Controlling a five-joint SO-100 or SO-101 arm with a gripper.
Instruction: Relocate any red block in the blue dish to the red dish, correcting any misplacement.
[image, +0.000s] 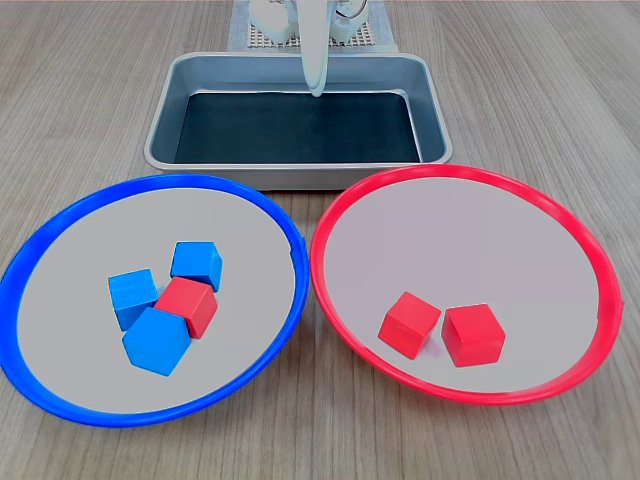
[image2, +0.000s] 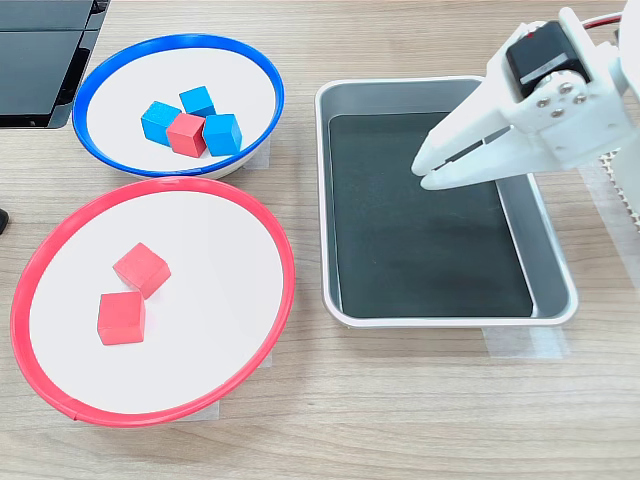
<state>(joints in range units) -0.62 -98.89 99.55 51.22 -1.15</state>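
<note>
The wooden surface (image2: 400, 420) carries a metal tray (image2: 330, 200) and two round dishes. In the second exterior view the red dish (image2: 285, 270) lies near the surface's front edge with two red cubes (image2: 140, 268) inside; the blue dish (image2: 275, 95) sits just beside it, farther back. The red block (image2: 186, 133) rests in the blue dish, touching three blue cubes (image2: 222, 133). The gripper (image2: 425, 170) hangs over the tray, jaws nearly together, holding nothing.

Second exterior view: blue dish (image2: 262, 75) behind red dish (image2: 281, 262); tray (image2: 322, 190) right.
</note>
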